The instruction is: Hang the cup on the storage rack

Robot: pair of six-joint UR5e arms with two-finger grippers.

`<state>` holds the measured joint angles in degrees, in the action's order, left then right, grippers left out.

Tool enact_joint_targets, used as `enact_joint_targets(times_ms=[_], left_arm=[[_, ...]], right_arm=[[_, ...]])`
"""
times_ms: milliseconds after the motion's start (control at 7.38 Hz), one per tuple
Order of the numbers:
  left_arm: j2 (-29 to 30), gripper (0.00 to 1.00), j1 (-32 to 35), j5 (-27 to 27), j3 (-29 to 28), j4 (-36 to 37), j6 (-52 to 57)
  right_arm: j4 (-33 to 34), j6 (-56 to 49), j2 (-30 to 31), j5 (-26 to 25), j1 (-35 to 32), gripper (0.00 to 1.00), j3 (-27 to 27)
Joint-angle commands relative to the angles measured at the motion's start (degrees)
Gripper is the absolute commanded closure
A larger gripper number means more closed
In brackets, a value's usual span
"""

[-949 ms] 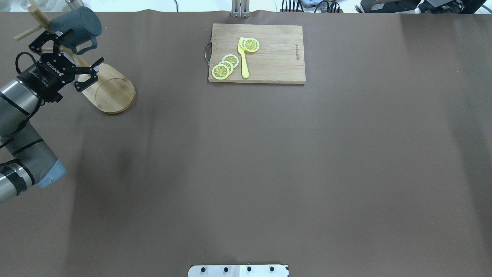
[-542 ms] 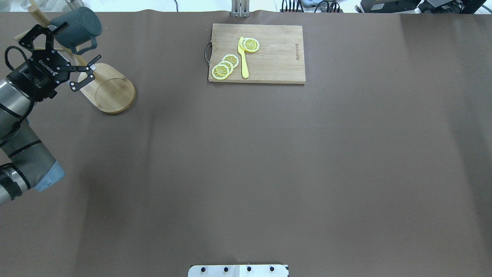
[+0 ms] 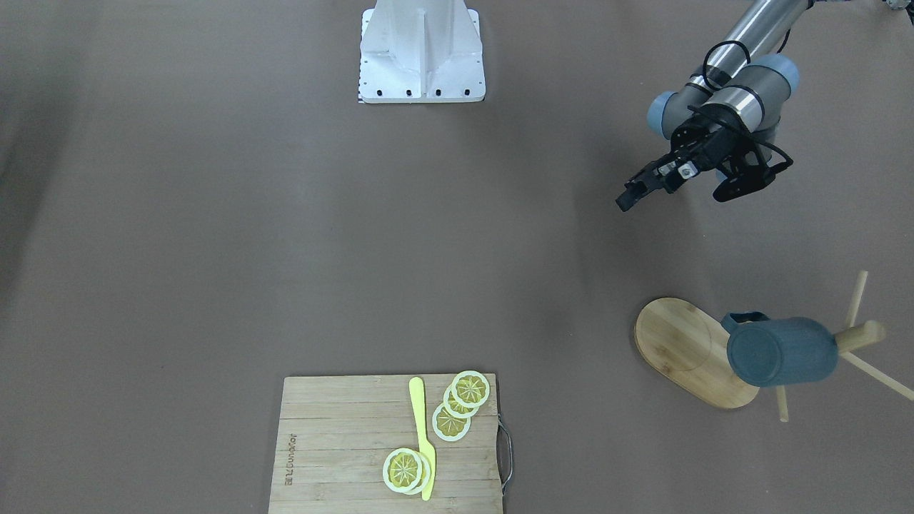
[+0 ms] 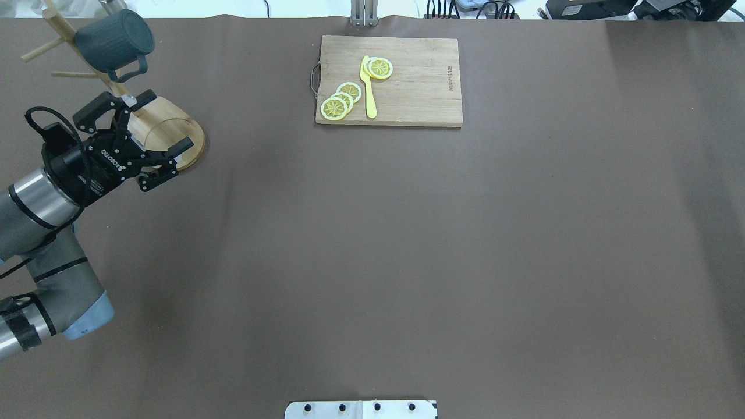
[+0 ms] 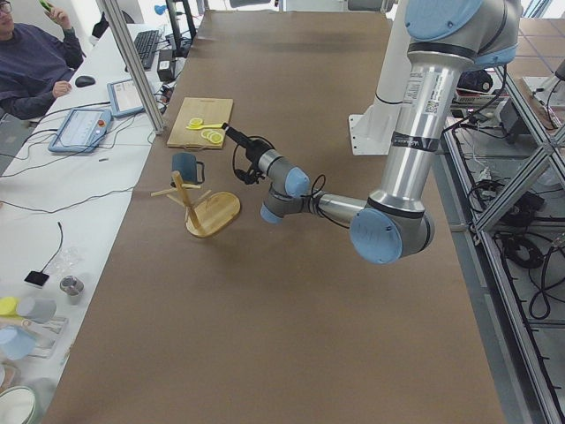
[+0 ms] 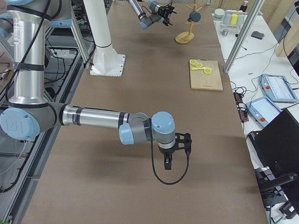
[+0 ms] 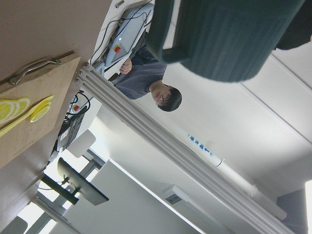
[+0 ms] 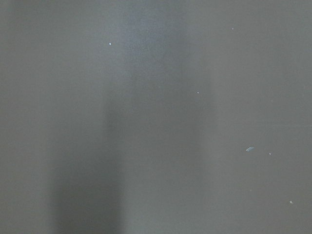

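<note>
The dark teal cup hangs with its mouth over a peg of the bamboo storage rack at the far left of the table. It lies sideways in the front view, next to the oval base. My left gripper is open and empty, clear of the cup and on the near side of the rack's base; it also shows in the front view. The cup fills the top of the left wrist view. My right gripper shows only in the right side view, empty, but I cannot tell whether it is open or closed.
A bamboo cutting board with lemon slices and a yellow knife lies at the far middle of the table. The robot's base plate is at the near edge. An operator sits beyond the far edge.
My left gripper has drawn back from the cup toward the robot, and now sits by the rack's base. The cup stays hanging on the peg.
</note>
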<state>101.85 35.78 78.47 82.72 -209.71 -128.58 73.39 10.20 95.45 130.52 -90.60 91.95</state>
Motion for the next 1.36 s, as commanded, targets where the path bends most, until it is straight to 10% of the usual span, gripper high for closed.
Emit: enact_joint_targets(times_ms=[0, 542, 1220], left_arm=[[-4.1, 0.01, -2.6, 0.3, 3.0, 1.1, 22.2], [-14.8, 0.01, -2.7, 2.7, 18.1, 28.1, 60.1], [-21.4, 0.01, 0.1, 2.6, 21.0, 45.3, 96.0]], right_arm=[[0.0, 0.0, 0.0, 0.0, 0.1, 0.00, 0.0], [0.0, 0.0, 0.0, 0.0, 0.0, 0.00, 0.0], [0.0, 0.0, 0.0, 0.1, 0.0, 0.00, 0.0]])
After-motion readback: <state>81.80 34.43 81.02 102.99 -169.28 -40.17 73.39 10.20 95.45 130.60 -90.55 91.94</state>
